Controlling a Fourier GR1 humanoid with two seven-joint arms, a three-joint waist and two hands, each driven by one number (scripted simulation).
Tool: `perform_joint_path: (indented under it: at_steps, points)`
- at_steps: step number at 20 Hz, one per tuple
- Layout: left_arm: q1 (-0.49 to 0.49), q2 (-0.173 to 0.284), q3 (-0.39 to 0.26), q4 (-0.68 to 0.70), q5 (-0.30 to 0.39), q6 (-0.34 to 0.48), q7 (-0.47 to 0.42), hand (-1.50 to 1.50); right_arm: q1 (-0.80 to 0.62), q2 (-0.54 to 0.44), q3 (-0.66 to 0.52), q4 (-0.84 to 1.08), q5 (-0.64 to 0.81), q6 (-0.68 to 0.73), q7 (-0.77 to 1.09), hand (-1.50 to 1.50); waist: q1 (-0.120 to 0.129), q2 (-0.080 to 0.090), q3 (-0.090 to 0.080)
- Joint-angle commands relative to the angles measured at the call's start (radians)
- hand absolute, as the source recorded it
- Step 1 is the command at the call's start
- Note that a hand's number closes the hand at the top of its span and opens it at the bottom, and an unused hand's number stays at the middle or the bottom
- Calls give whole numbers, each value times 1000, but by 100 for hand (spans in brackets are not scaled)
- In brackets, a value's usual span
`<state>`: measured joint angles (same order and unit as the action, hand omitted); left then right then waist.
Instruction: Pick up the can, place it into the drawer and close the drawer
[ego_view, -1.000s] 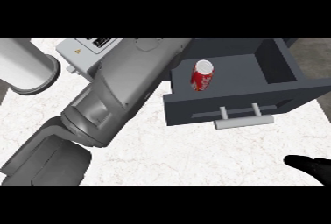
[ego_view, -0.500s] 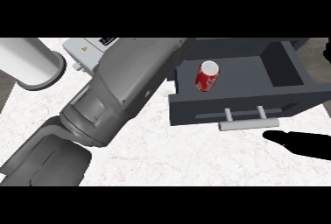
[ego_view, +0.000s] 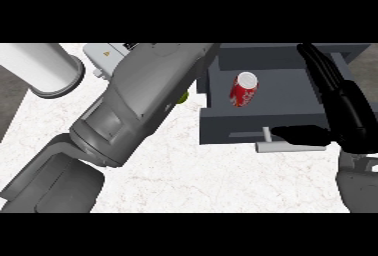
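The red can with a white top stands inside the open dark grey drawer. My right hand comes in from the lower right. Its straight fingers lie along the drawer's right side, and its thumb rests over the drawer's front panel, just above the pale handle. The hand is open and holds nothing. My left forearm crosses the view from the lower left to the top middle, left of the drawer. Its hand is out of the view.
A large white cylinder stands at the top left. Beside it is a white device with a yellow warning label. A small green thing peeks out from behind my left forearm. White marbled counter spreads in front of the drawer.
My right hand has come up from the lower right corner to the drawer's front and right side. The can stays in the drawer. The left forearm has hardly shifted.
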<state>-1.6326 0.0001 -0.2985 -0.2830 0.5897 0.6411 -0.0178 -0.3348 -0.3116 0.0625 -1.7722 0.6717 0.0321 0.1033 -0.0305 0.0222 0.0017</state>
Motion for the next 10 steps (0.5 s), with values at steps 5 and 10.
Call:
perform_joint_path:
  at_steps: [5,10]
  points:
    - [-9,11,23,-3,-10,-21,25,-150,-141,38,73,388,219,-155,-98,-150,44,-8,-1]
    - [11,77,32,-31,-21,-53,50,-150,-236,111,68,614,306,-306,-119,-150,57,-10,-1]
